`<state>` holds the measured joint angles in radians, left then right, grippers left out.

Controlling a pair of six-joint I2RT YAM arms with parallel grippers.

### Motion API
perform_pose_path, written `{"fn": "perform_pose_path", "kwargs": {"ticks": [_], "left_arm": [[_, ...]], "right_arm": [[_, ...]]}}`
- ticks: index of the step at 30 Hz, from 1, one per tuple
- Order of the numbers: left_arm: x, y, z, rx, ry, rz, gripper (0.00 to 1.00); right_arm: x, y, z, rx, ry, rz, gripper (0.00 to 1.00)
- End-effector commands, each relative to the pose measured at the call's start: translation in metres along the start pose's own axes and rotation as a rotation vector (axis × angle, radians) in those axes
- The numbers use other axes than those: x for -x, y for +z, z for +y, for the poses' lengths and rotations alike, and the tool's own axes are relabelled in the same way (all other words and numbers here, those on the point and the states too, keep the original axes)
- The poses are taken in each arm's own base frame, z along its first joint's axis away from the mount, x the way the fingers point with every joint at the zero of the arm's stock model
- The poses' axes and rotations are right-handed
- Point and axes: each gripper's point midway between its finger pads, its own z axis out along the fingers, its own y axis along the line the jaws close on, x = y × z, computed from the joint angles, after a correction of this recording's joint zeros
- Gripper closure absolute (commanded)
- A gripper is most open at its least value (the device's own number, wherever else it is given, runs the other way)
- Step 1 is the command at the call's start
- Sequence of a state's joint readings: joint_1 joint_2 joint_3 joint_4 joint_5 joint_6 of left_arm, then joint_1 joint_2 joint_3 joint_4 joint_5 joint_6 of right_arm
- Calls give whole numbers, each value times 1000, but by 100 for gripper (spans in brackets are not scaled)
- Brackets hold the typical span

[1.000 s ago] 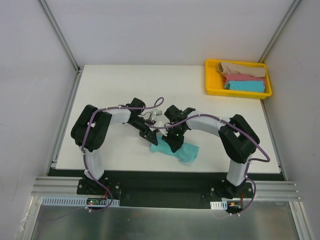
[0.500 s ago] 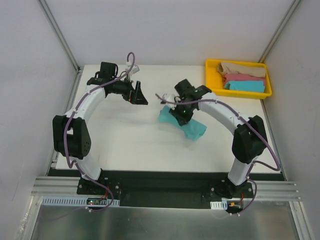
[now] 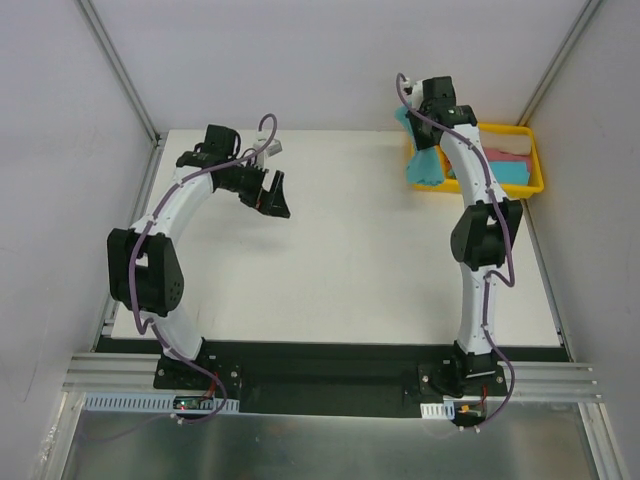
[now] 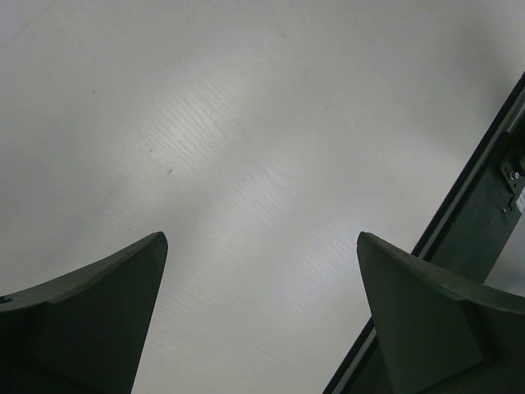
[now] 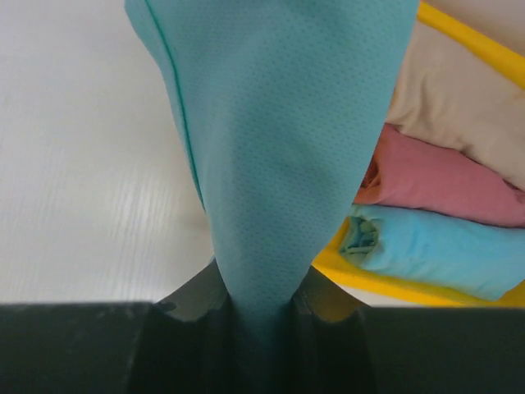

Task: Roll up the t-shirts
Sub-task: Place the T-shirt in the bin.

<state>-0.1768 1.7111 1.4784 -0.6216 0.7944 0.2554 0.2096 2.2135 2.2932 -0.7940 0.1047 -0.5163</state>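
A sea-green t-shirt (image 3: 424, 160) (image 5: 279, 139) hangs from my right gripper (image 3: 418, 122) (image 5: 258, 308), which is shut on it above the left edge of the yellow tray (image 3: 420, 182). In the tray lie a beige t-shirt (image 5: 459, 98) (image 3: 500, 132), a pink t-shirt (image 5: 447, 185) (image 3: 500, 154) and a bright blue t-shirt (image 5: 443, 254) (image 3: 510, 172), each rolled. My left gripper (image 3: 272, 195) (image 4: 262, 271) stands open over bare table at the far left, nothing between its fingers (image 4: 90, 312).
The white table (image 3: 340, 260) ends in a dark metal rail (image 4: 467, 230) seen past the left fingers. Grey enclosure walls and aluminium posts (image 3: 120, 70) ring the table. The tray sits in the far right corner.
My right arm has carried the sea-green t-shirt from the near middle of the table up to the tray's left edge. My left gripper let go, opened wide and swung to the far left.
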Motion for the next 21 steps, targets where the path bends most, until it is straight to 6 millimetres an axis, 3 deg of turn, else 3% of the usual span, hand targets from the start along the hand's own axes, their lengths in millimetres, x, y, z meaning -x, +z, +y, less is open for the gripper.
{"fn": "perform_pose_path", "kwargs": {"ticks": [1,10,11,17,21], "left_arm": [[-22,5,15,46,-39,105,1],[-42,16,29,54,-71,177,1],[-44,17,29,52,-80,186,1],[-56,23,31,41,-114,219,1],[-60,25,32,41,-120,230,1]], "right_arm": [[32,21,-42,-165,139,-112,99],[54,64,-99,-296,253,-252,99],[49,75,-100,-303,245,-242,99],[48,95,-114,-335,220,-272,99],[39,111,-112,-319,199,-256,99]]}}
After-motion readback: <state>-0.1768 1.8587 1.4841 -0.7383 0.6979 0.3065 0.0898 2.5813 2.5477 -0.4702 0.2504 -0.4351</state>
